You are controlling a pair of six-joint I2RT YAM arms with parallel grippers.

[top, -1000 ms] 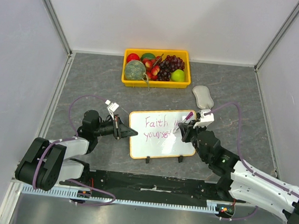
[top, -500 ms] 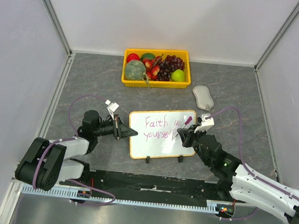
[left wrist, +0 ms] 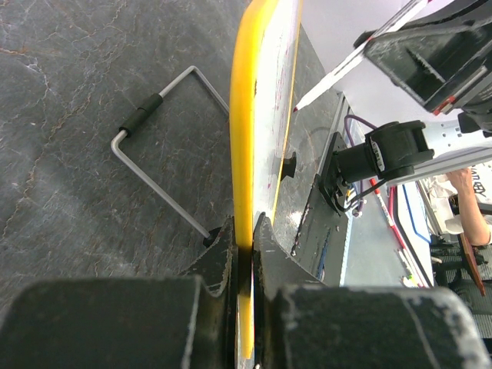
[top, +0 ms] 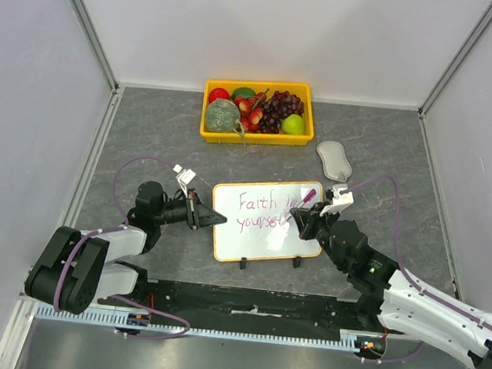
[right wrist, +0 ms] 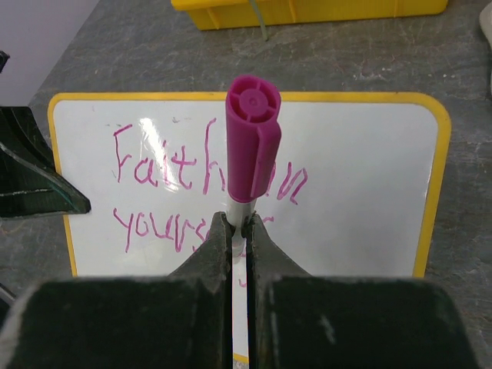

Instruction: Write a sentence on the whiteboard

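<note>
Top external view: the whiteboard is propped on a wire stand at mid-table between the arms, well apart from the yellow fruit tray.
Left gripper: jaws pinched tight on the board's yellow left rim, steadying it.
Right gripper: jaws clamped on a magenta marker, cap end up. The tip is at the board's face, though contact cannot be told.
Sentence: "Faith in" above "yours…". The remainder is hidden by the marker and is judged unfinished.
Risk: heavy tip pressure may tilt or slide the board within the left grip, distorting the strokes. The marker may also slip in its clamp and break the letters.
</note>
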